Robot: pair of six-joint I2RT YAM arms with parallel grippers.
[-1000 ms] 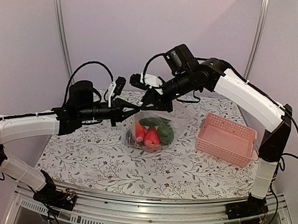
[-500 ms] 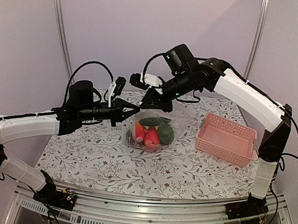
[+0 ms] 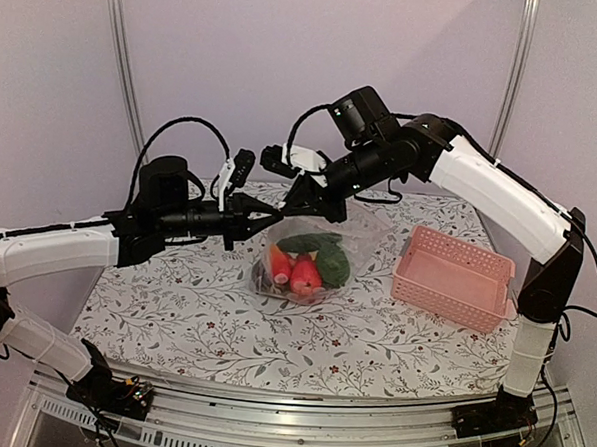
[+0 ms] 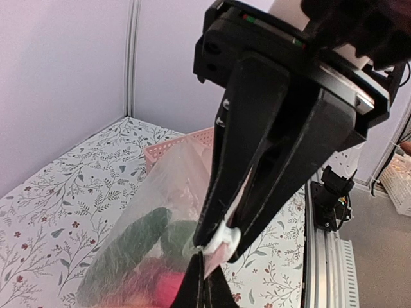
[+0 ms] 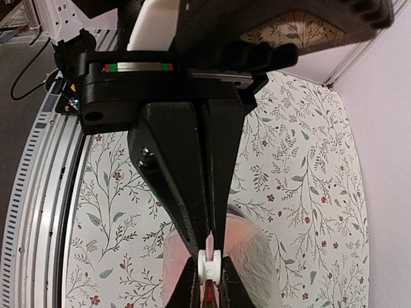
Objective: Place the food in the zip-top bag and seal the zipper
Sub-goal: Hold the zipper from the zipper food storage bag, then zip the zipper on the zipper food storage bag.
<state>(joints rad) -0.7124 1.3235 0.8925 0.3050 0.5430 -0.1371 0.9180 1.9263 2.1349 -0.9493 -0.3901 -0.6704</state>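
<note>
L jaws, R jaws both clamped on zipper (image 5: 209, 264), atop zip-top bag (image 3: 359, 239) w/ food (image 3: 304, 273) inside.

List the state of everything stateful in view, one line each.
left gripper, fingers shut on the top edge of the zip-top bag
right gripper, fingers shut on the zipper
zip-top bag, held up by its top edge between both grippers
food, inside the bag
zipper, pinched at its white tab; sealed or not, cannot tell
pink basket, upright, nothing inside
</note>
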